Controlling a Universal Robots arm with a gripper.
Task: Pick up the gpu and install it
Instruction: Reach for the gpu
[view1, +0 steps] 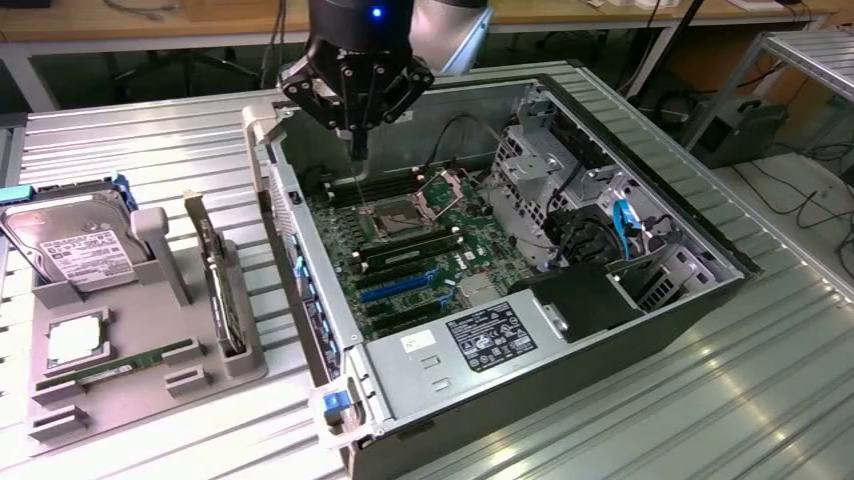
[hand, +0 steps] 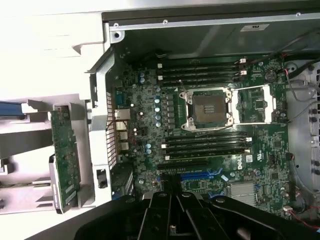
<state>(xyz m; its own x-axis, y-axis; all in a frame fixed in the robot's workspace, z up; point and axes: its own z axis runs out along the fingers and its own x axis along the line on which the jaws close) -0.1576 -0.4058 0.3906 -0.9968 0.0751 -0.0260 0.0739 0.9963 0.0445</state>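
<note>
Claw (view1: 358, 152), closest to the wrist lens: clenched, tips pinched on nothing. It hangs over the motherboard (view1: 414, 255) in the open steel case (view1: 283, 215), upper centre of the exterior frame.

Gpu (view1: 218, 285) is well apart from it, toward the exterior view's left and lower in frame, outside the case wall. It stands on edge in a grey moulded holder (view1: 150, 245). Long axis runs up-down the frame, roughly parallel to that wall.

Card is thin, flat and rigid; dark edge-on, green board face in the wrist view. Judgement: its narrow top edge and green board face both face the claw's side.
</note>
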